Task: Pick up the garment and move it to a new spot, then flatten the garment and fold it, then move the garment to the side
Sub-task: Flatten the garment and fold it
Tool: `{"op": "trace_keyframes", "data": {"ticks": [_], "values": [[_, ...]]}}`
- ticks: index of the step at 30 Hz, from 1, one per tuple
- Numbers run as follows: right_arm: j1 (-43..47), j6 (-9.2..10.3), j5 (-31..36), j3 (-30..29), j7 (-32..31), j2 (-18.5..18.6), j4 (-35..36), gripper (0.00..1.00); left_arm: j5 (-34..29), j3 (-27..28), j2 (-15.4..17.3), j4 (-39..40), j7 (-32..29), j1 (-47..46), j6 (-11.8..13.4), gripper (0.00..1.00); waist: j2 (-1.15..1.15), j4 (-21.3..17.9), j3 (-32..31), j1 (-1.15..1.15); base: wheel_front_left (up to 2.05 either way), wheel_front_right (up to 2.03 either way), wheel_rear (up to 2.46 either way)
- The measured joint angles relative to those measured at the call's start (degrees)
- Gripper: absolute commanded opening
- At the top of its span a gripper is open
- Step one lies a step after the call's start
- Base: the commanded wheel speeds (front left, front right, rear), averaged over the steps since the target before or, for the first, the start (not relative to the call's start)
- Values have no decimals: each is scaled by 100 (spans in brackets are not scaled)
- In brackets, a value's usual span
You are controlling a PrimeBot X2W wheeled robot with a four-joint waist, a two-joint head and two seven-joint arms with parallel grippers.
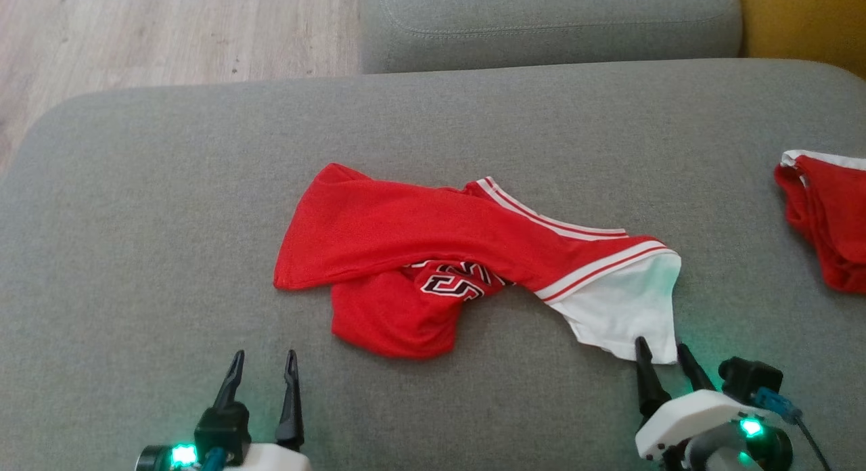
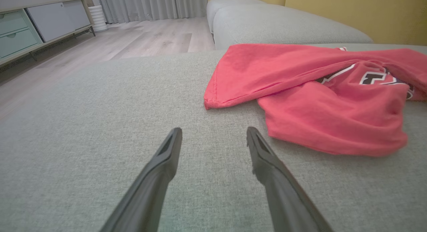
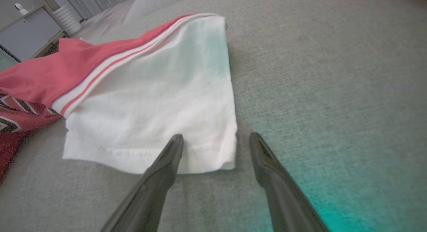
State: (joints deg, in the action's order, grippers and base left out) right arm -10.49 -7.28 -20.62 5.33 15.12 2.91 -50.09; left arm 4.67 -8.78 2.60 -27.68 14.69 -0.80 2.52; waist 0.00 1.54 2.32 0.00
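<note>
The garment (image 1: 433, 254), a red jersey with white-and-red striped trim and a white sleeve, lies crumpled a little below the middle of the head view on the grey sofa cushion (image 1: 169, 207), folded over itself so that part of its black-and-white print shows. You have a second red garment (image 1: 829, 214) at the right edge of the frame, well apart from the first, with bare cushion between them. Nothing lies on the jersey or between it and either arm. Your left fingers (image 1: 291, 396) stand spread at the lower left, holding nothing, over bare cushion just below the jersey's red lower fold; in the left wrist view that fold (image 2: 333, 125) sits to the upper right of the fingertips. Your right fingers (image 1: 646, 376) are spread too, at the lower right, with their tips at the bottom corner of the white sleeve (image 3: 160, 102); in the right wrist view the sleeve's hem corner falls between them, and you cannot tell whether they touch the cloth. The cushion's rounded edge runs across the upper left, with wooden floor (image 1: 135, 31) beyond it. A back cushion (image 1: 541, 24) sits along the top and the sofa's yellow backrest (image 1: 805, 17) in the upper right corner. Open cushion spreads to the left of the jersey and above it.
</note>
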Motion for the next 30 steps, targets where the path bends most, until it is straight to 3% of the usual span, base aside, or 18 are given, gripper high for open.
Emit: {"op": "trace_keyframes", "data": {"ticks": [12,14,15,16,17,24,30], "values": [[-321,0,-1078,654,98,108,-338,100,42,-97,0,-11,0,-62,-1,100,0,38,156,0,0,0,0],[-398,0,-1287,727,111,115,-426,84,88,-116,0,-29,0,-93,-1,100,0,45,180,0,0,0,0],[-440,0,-1338,766,111,126,-485,67,98,-124,0,-36,0,-119,-1,100,0,49,191,0,0,0,0],[-480,0,-1362,788,115,143,-548,29,98,-129,0,-35,0,-142,-1,100,0,51,199,0,0,0,0],[-528,0,-1414,818,134,161,-641,1,99,-135,0,-37,0,-157,-1,100,0,54,204,0,0,0,0],[-645,-3,-1068,533,100,102,-766,0,202,-133,0,-79,0,-165,1,100,0,-22,192,0,0,0,0],[-114,-4,-74,-415,-11,129,112,0,449,-116,-1,33,0,-163,8,100,0,-190,143,0,0,0,0]]}}
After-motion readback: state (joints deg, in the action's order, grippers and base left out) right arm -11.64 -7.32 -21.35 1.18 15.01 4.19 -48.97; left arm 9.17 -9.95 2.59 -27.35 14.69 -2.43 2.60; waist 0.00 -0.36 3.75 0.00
